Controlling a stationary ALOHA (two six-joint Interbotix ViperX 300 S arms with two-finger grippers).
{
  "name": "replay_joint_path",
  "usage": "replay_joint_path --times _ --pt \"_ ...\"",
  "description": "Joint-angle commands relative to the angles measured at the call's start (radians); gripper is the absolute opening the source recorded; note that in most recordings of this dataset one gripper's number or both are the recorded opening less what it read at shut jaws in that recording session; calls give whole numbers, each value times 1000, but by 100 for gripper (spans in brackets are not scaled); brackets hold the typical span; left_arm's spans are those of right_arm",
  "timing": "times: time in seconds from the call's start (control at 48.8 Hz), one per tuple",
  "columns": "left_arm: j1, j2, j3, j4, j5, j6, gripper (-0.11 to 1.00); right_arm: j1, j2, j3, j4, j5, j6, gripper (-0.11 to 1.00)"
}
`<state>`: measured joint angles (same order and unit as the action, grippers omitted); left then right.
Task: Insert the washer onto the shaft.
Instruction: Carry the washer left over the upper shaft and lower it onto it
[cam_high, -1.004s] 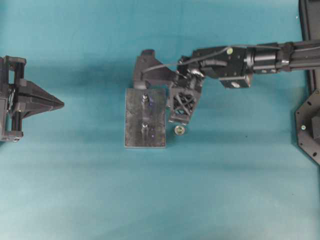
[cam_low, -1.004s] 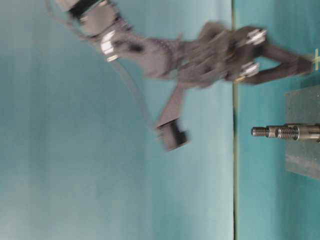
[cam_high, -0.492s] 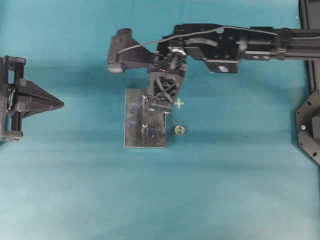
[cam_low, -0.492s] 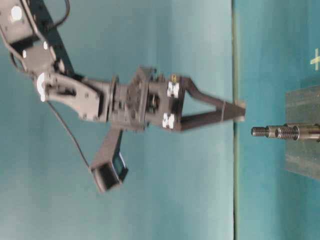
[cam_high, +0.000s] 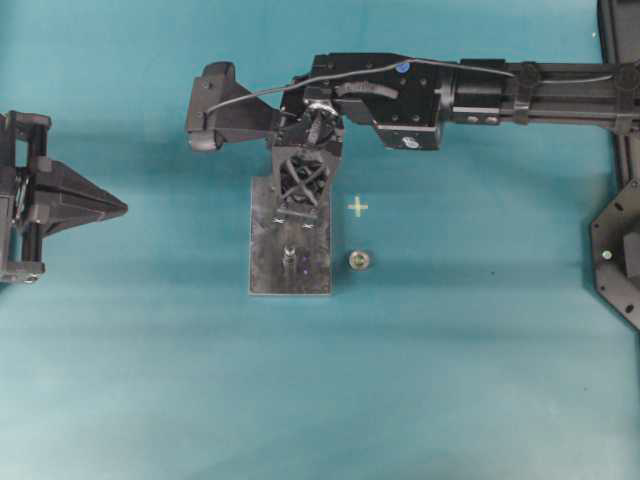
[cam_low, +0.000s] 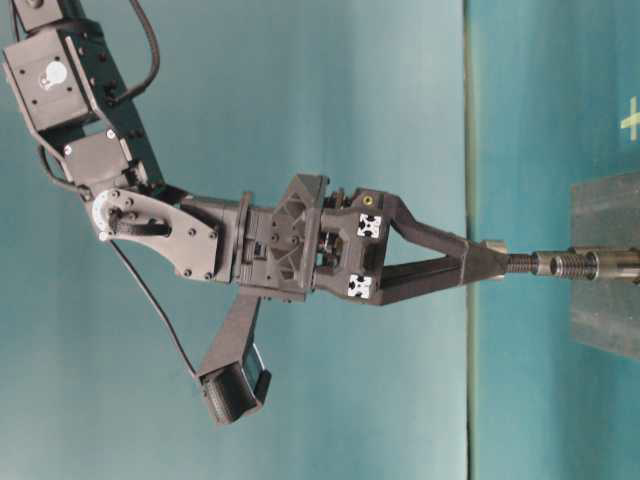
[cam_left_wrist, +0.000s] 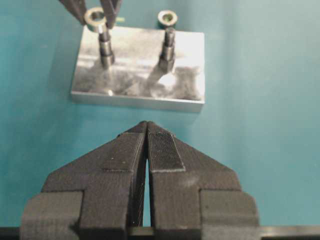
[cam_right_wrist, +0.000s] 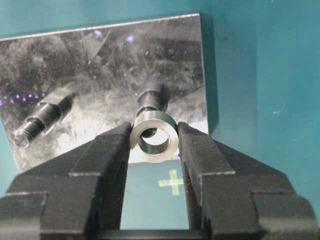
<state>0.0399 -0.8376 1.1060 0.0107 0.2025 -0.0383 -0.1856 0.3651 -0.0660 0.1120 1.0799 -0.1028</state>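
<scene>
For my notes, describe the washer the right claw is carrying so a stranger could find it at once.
Start at the grey metal plate in the middle of the teal table, with two upright threaded shafts. Over the shaft farther from the loose ring lying on the cloth hangs the right claw, and the washer is the thick silver ring pinched between its black fingers. Unlike the loose ring, it is off the table.

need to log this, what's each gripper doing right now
Left gripper: closed, empty.
Right gripper: closed on the washer, over a shaft.
</scene>
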Motion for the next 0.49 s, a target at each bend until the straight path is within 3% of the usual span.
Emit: replay_joint_path --times 0.0,0.471 --pt "2 2 -17 3 -5 0 0 8 -20 -26 -2 11 -14 33" --pt "2 -17 -12 3 -6 0 0 17 -3 -34 -2 6 -40 33"
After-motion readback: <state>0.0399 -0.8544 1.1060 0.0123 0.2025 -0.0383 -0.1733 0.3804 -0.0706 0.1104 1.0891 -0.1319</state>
